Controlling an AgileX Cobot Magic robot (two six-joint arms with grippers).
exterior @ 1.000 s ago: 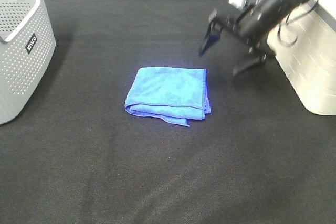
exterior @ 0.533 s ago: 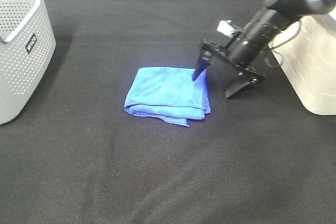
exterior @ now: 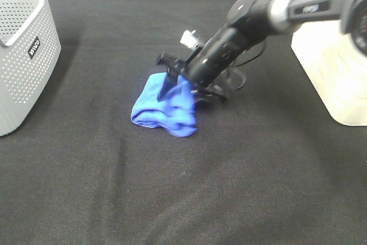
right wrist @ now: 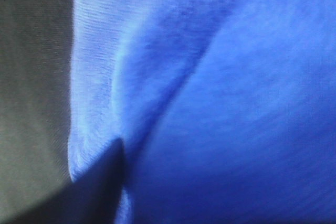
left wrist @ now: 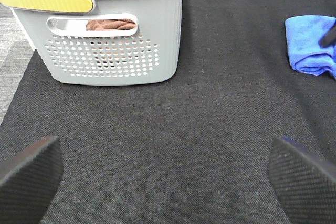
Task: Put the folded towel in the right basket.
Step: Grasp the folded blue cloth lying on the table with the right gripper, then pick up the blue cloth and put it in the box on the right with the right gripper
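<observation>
The right arm (exterior: 269, 11) stretches in from the right, sloping down toward the middle; the right pincer (exterior: 192, 91) sits low, jaws closed on the blue towel. The left pincer (left wrist: 167, 169) hangs with fingers (left wrist: 29, 174) wide apart.

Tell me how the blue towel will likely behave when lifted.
Probably floppy: the blue towel lies bunched and creased against the right gripper, so loose layers may droop or unfold. Likely light: being thin cloth, it should drag rather than slide on the black mat.
</observation>
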